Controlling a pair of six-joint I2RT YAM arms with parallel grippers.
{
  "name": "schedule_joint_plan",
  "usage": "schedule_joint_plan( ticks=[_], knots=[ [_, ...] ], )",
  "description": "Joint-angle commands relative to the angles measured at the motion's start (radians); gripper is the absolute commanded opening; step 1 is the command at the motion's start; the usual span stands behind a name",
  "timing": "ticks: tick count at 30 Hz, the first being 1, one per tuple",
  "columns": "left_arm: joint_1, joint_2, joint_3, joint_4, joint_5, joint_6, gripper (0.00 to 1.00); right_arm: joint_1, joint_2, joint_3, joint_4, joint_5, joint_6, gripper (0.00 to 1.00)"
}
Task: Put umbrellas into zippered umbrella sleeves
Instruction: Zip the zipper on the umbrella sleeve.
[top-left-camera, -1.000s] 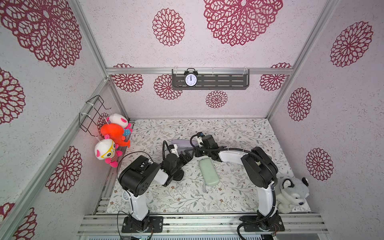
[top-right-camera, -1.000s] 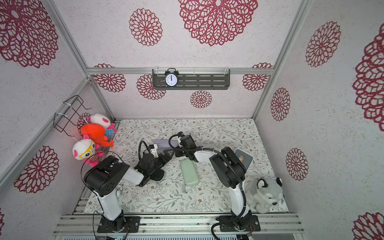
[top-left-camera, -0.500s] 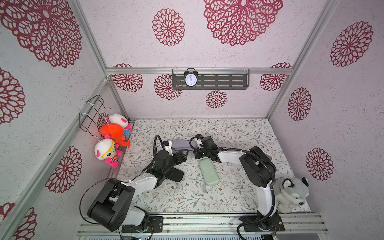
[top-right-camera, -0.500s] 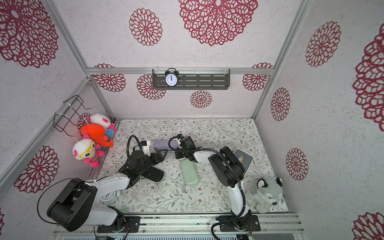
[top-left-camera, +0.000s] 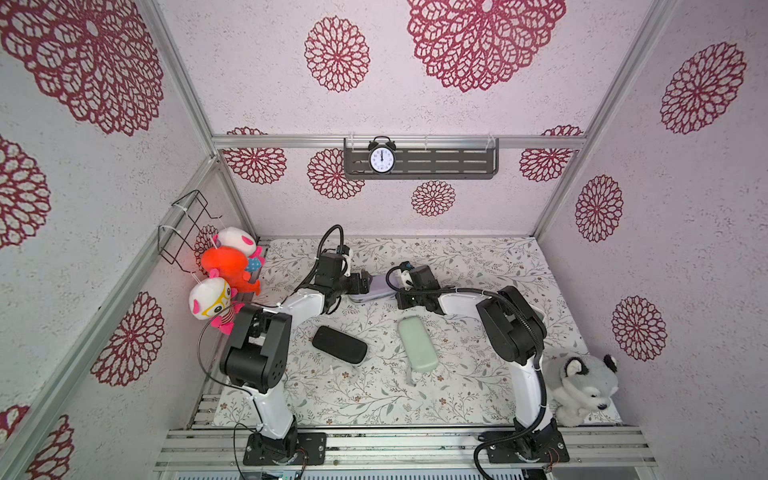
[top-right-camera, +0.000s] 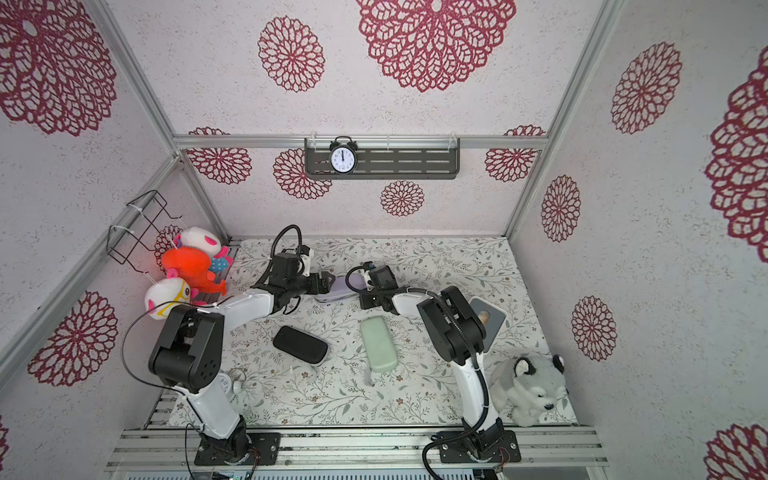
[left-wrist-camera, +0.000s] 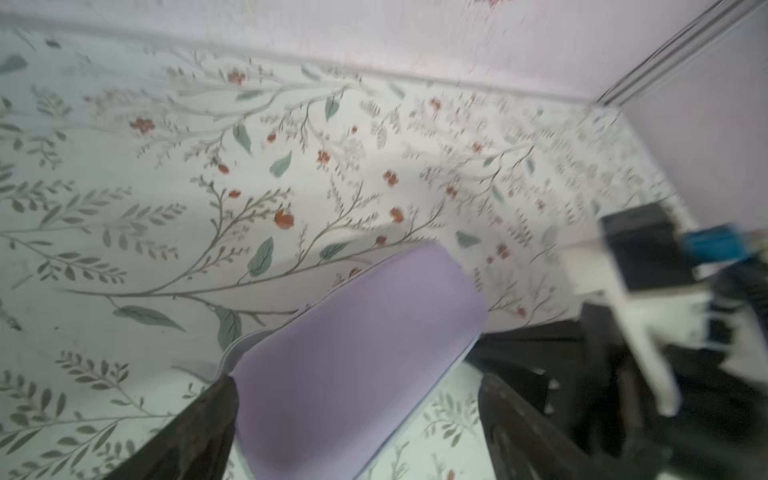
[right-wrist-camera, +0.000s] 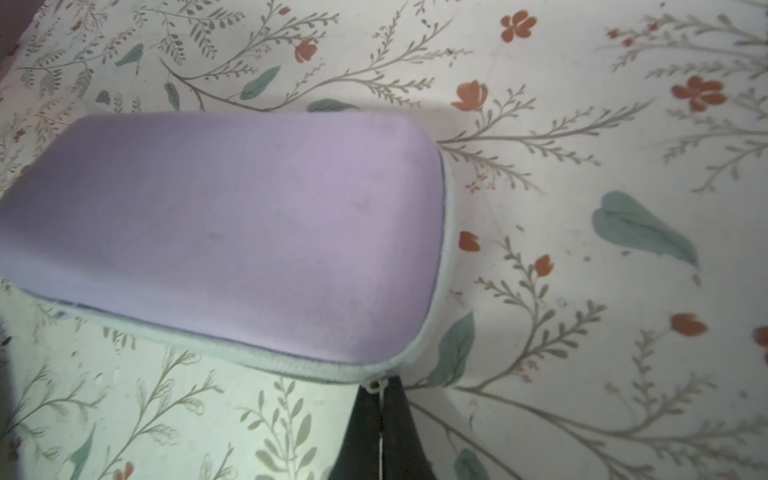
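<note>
1. Floral mat (top-left-camera: 374, 395) below, and the lilac sleeve (top-left-camera: 376, 286) lies far-centre between the arms.
2. The left gripper (left-wrist-camera: 357, 380) gapes wide astride the sleeve's left end, neither finger (left-wrist-camera: 199, 428) touching it.
3. The right gripper (right-wrist-camera: 380, 390) is pinched tight on the zipper pull (right-wrist-camera: 374, 385), which only its wrist view shows.
4. Both top views add the black sleeve (top-left-camera: 339, 345) and mint sleeve (top-left-camera: 417, 343), lying nearer.
</note>
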Motion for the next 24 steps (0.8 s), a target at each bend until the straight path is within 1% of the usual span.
schedule_joint_plan(
  ticks=[1,3,4,5,7,8,10,11,14,18,24],
  knots=[
    [0.01,0.054,0.05,-0.144,-0.019,0.12,0.93,-0.012,0.0,0.032,-0.018,0.04,-0.052,0.0],
    [0.027,0.089,0.063,-0.127,0.1,0.118,0.93,-0.014,0.007,0.039,-0.01,0.019,-0.063,0.0],
    [0.029,0.097,0.071,-0.138,0.137,0.115,0.92,-0.013,0.011,0.043,-0.005,0.012,-0.063,0.0],
    [0.026,0.097,0.066,-0.133,0.156,0.11,0.89,-0.012,0.017,0.052,-0.013,0.004,-0.07,0.0],
    [0.021,0.097,0.039,-0.118,0.152,0.1,0.87,-0.011,0.016,0.055,-0.016,-0.012,-0.094,0.0],
    [0.022,0.114,0.025,-0.105,0.162,0.085,0.84,-0.009,0.011,0.048,-0.012,-0.022,-0.102,0.0],
    [0.02,0.146,0.026,-0.114,0.195,0.069,0.73,0.006,-0.008,0.031,0.002,-0.034,-0.124,0.0],
    [0.018,0.149,0.021,-0.112,0.196,0.052,0.72,0.017,-0.015,0.029,-0.002,-0.025,-0.135,0.0],
    [0.017,0.142,-0.016,-0.065,0.196,0.003,0.69,0.053,-0.026,0.032,-0.019,-0.024,-0.169,0.0],
    [0.02,0.139,-0.05,-0.019,0.19,-0.069,0.68,0.087,-0.025,0.047,-0.043,-0.029,-0.195,0.0],
    [0.014,0.152,-0.061,0.047,0.211,-0.16,0.68,0.143,-0.02,0.098,-0.071,-0.031,-0.22,0.0]
  ],
)
